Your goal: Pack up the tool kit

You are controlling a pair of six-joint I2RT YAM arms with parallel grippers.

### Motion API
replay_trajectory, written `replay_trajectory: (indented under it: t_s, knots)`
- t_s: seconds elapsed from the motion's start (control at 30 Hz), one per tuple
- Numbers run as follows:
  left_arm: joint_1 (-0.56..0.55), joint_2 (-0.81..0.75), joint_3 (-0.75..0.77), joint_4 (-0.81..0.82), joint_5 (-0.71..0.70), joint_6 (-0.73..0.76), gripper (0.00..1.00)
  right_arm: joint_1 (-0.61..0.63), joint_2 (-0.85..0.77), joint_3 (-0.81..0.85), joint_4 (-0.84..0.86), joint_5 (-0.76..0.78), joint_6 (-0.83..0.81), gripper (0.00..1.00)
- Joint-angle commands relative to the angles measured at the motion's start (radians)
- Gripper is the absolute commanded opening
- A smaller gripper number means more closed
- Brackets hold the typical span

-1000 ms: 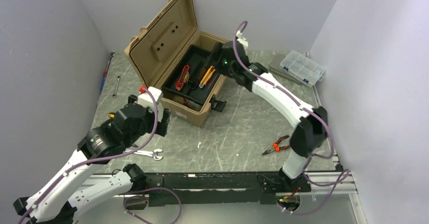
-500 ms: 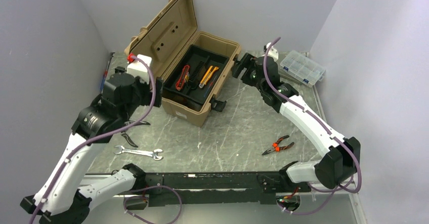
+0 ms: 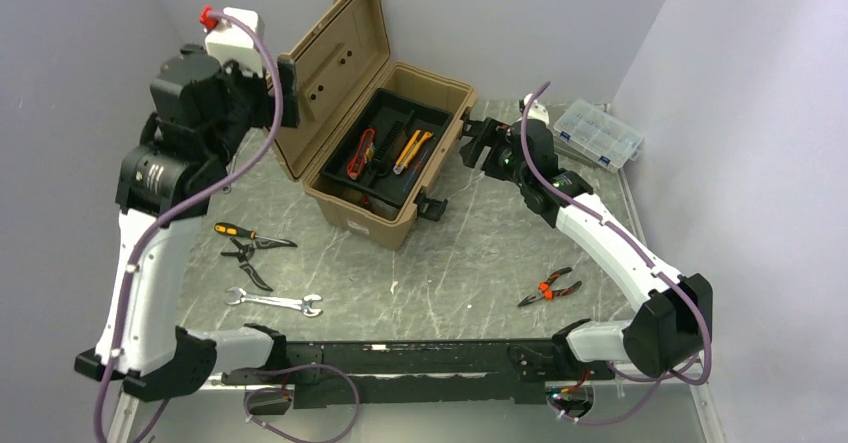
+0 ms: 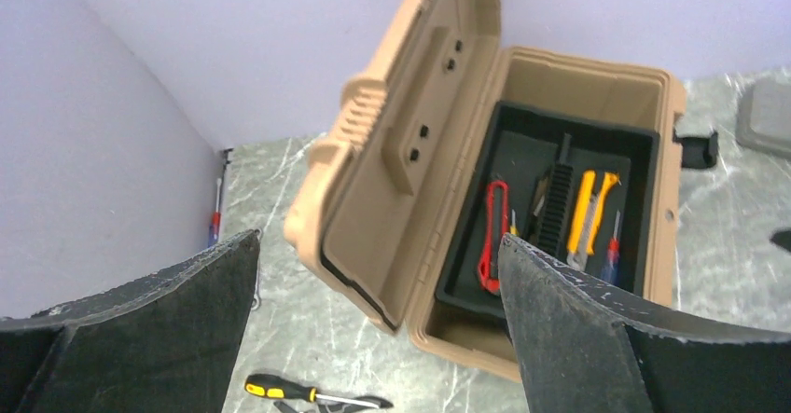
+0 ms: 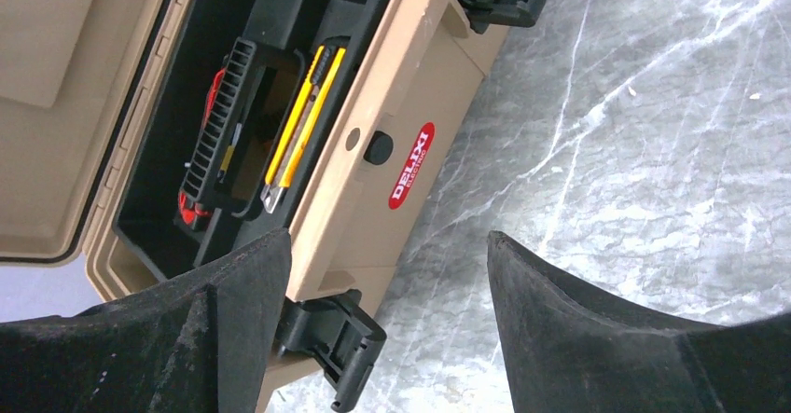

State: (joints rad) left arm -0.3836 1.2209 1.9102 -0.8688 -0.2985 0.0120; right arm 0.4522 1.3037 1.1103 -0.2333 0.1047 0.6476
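Left gripper [image 3: 284, 91]: jaws wide, nothing btwn them. It hangs high, w/ the raised lid [image 3: 330, 68] right below and ahead, the main obstacle to a straight drop. Beyond the lid the toolbox [image 3: 372, 215] mouth is open from above, but the insert tray [image 3: 395, 123] carries cutters either side of its handle, so little free floor. Lower down, a screwdriver [image 3: 230, 230], black pliers [image 3: 248, 261] and a wrench [image 3: 275, 301] litter the surface [image 3: 470, 253].

Right gripper [image 5: 387, 236]: jaws apart, empty, just off the box's front wall. A black latch [image 5: 338, 340] sits by one finger. Opp. side is bare surface, open path. Orange-handled pliers [image 3: 548, 288] and clear case [image 3: 598, 133] lie well apart.
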Motion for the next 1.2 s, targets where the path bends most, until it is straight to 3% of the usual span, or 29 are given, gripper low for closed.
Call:
replay_trajectory:
  t_s: [0.0, 0.23, 0.43, 0.6, 0.7, 0.73, 0.83, 0.9, 0.93, 0.97, 1.1, 1.17]
  knots:
    - [0.098, 0.100, 0.147, -0.058, 0.091, -0.004, 0.99, -0.010, -0.022, -0.010, 0.046, -0.033, -0.034, 0.78]
    - [0.431, 0.235, 0.216, -0.016, 0.474, -0.177, 0.99, -0.025, 0.021, -0.025, 0.040, -0.071, -0.035, 0.75]
    - [0.702, 0.328, 0.117, 0.201, 0.889, -0.451, 0.96, -0.037, 0.065, -0.076, 0.067, -0.152, -0.023, 0.68]
    - [0.749, 0.415, 0.059, 0.276, 0.993, -0.535, 0.87, -0.037, 0.105, -0.127, 0.107, -0.199, -0.004, 0.63]
    - [0.749, 0.420, -0.058, 0.392, 1.066, -0.605, 0.81, -0.037, 0.134, -0.163, 0.145, -0.229, 0.015, 0.62]
    - [0.749, 0.422, -0.097, 0.429, 1.081, -0.626, 0.75, -0.035, 0.145, -0.172, 0.161, -0.239, 0.020, 0.61]
    - [0.749, 0.437, -0.175, 0.528, 1.133, -0.686, 0.35, -0.035, 0.197, -0.178, 0.190, -0.261, 0.033, 0.59]
    - [0.748, 0.460, -0.180, 0.539, 1.148, -0.701, 0.11, -0.036, 0.228, -0.171, 0.192, -0.262, 0.034, 0.53]
    - [0.747, 0.469, -0.179, 0.538, 1.151, -0.703, 0.04, -0.035, 0.240, -0.165, 0.192, -0.259, 0.037, 0.48]
    - [0.744, 0.477, -0.176, 0.535, 1.151, -0.702, 0.00, -0.034, 0.251, -0.161, 0.198, -0.257, 0.036, 0.36]
    - [0.711, 0.498, -0.175, 0.532, 1.157, -0.689, 0.00, -0.035, 0.308, -0.128, 0.218, -0.248, 0.037, 0.00]
    - [0.680, 0.501, -0.171, 0.521, 1.169, -0.676, 0.00, -0.037, 0.342, -0.103, 0.226, -0.251, 0.042, 0.00]
